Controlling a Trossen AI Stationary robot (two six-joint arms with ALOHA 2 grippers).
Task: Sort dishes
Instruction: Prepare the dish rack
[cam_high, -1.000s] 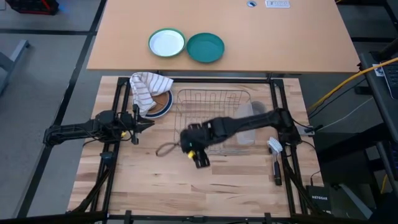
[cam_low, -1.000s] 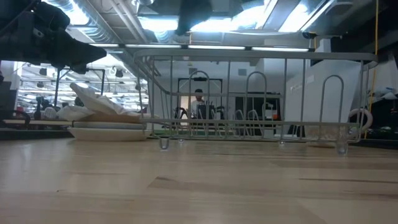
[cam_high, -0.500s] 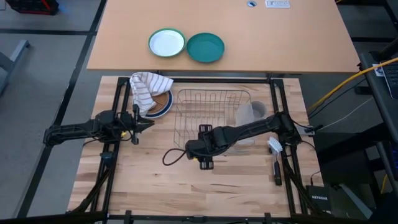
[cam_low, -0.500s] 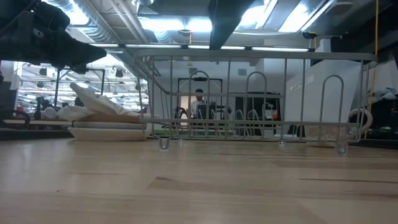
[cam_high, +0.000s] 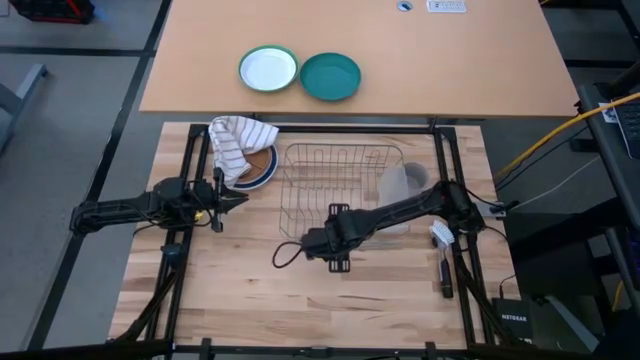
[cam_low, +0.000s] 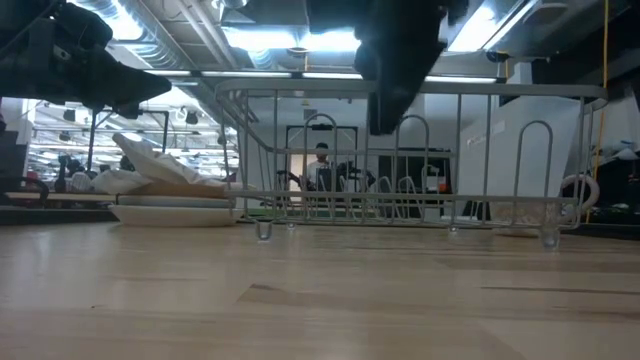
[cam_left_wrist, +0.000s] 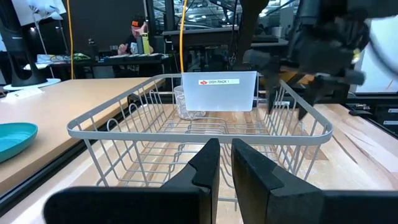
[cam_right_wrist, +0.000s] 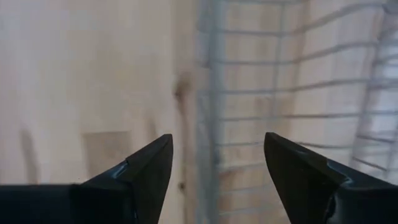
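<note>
The dishes (cam_high: 262, 165) are a stack of plates at the table's far left, half covered by a striped towel (cam_high: 238, 143); a tan-brown plate shows on top. In the low view the stack (cam_low: 175, 211) rests flat on the wood. A wire dish rack (cam_high: 340, 185) stands at the middle. My right gripper (cam_high: 322, 242) hangs open over the middle of the rack's near edge, pointing steeply down, and the rack's edge wire (cam_right_wrist: 208, 93) shows below its gap (cam_right_wrist: 217, 140). My left gripper (cam_high: 225, 197) waits level at the left, shut, facing the rack (cam_left_wrist: 205, 124).
A clear cup (cam_high: 398, 190) stands at the rack's right end. A brush (cam_high: 441, 250) lies near the right arm's base. A white plate with a green rim (cam_high: 268, 68) and a teal plate (cam_high: 330, 76) sit on the far table. Bare wood (cam_high: 300, 300) lies near the front edge.
My right gripper has come down toward the middle of the rack's near edge, drifting toward the table's right edge. It has tipped from a slant to pointing steeply down and has rolled a little. Its fingers stay open.
</note>
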